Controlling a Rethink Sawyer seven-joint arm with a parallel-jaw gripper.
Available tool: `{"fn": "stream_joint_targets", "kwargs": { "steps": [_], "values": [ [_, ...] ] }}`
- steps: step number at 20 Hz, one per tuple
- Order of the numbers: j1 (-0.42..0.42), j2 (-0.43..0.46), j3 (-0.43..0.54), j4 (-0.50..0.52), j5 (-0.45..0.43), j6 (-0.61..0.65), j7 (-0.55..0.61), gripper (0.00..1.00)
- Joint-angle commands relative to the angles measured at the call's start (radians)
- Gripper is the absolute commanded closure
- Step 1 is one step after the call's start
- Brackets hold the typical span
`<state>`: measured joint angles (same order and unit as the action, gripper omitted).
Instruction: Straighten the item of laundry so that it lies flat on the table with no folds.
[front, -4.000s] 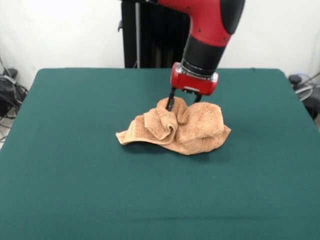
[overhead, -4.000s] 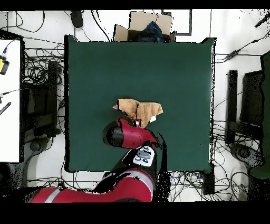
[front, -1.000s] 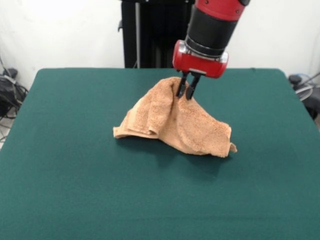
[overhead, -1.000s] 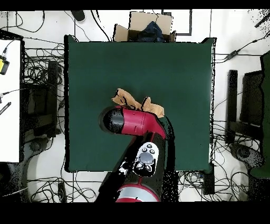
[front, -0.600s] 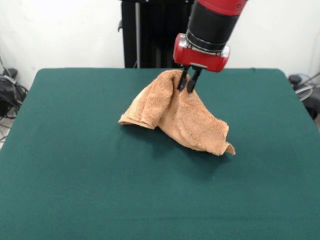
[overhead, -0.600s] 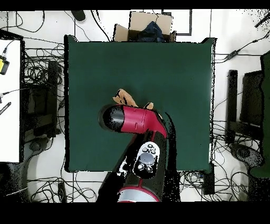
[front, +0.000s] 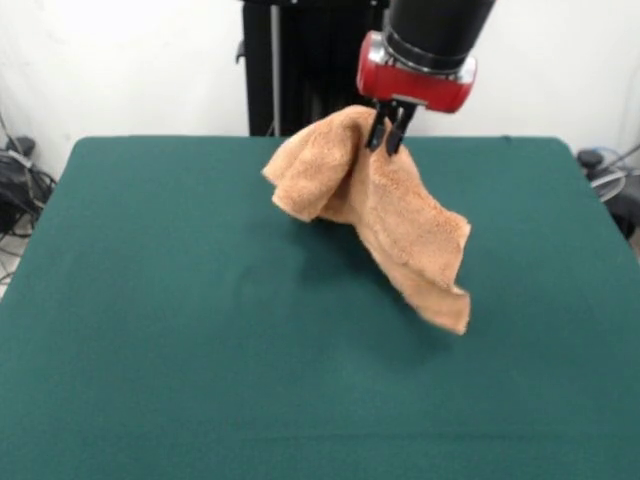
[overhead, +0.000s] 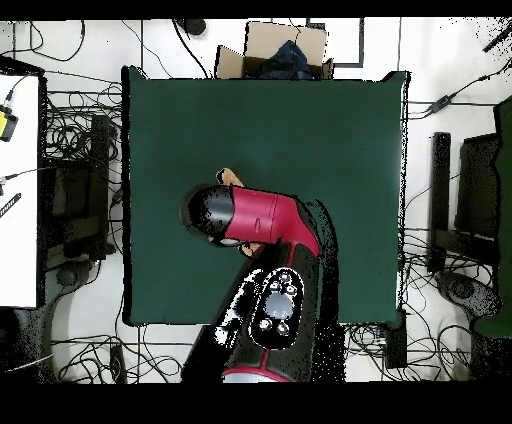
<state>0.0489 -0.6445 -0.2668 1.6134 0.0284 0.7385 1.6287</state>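
In the front view my gripper (front: 389, 135) is shut on the orange-tan towel (front: 385, 215) and holds it in the air above the green table (front: 170, 330). The towel hangs bunched from the fingers. A short folded lobe droops to the left and a longer flap trails down to the right, its lowest corner near the table top. In the overhead view the red arm (overhead: 262, 222) covers nearly all of the towel; only small tan pieces show at its upper and lower edges. The gripper itself is hidden there.
A cardboard box (overhead: 272, 52) with dark contents sits just past the table's far edge in the overhead view. Cables and equipment lie on the floor around the table. The black pedestal (front: 305, 65) stands behind the table in the front view.
The gripper closed on the crumpled towel and has risen with it. The towel lay on the table before; now it hangs in the air, partly unfurled.
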Motion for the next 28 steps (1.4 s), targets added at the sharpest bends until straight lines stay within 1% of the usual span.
{"fn": "stream_joint_targets", "kwargs": {
  "steps": [1, 3, 6, 13, 24, 28],
  "values": [
    [0.018, -0.059, 0.001, -0.068, -0.04, 0.191, 0.107, 1.0],
    [0.022, -0.072, 0.004, -0.085, -0.029, 0.239, 0.125, 1.0],
    [0.026, -0.088, 0.012, -0.091, -0.025, 0.264, 0.132, 1.0],
    [0.028, -0.098, 0.016, -0.077, -0.032, 0.226, 0.152, 1.0],
    [0.044, -0.076, 0.008, -0.138, -0.026, 0.239, 0.196, 1.0],
    [0.05, -0.088, 0.005, -0.083, -0.026, 0.186, 0.197, 1.0]
  ]
}}
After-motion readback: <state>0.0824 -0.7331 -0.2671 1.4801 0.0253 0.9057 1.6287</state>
